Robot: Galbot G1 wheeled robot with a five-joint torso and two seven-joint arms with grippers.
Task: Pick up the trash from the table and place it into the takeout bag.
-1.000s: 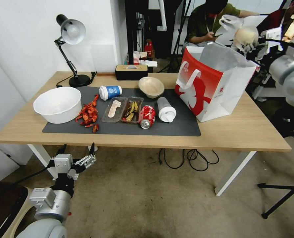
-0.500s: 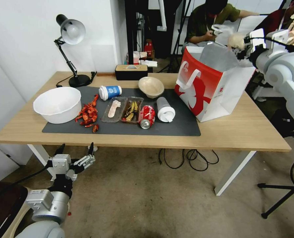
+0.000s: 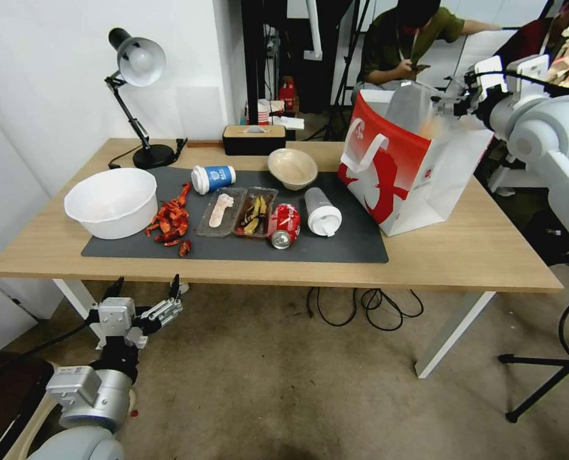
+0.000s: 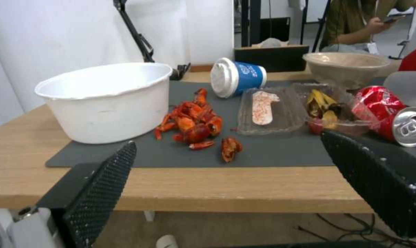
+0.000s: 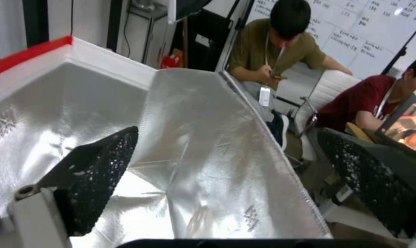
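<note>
Right claw spread open and empty above the mouth of the takeout bag at the table's far right. Left claw open, parked below the near edge. Crushed red soda can, lidded cup, paper bowl and blue-sleeved coffee cup on the dark mat.

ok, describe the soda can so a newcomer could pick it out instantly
Start at the dark grey mat on the table. Near its front edge, the soda can lies on its side between a clear food tray and the clear white-lidded cup. It is the only crushed red metal item there.
</note>
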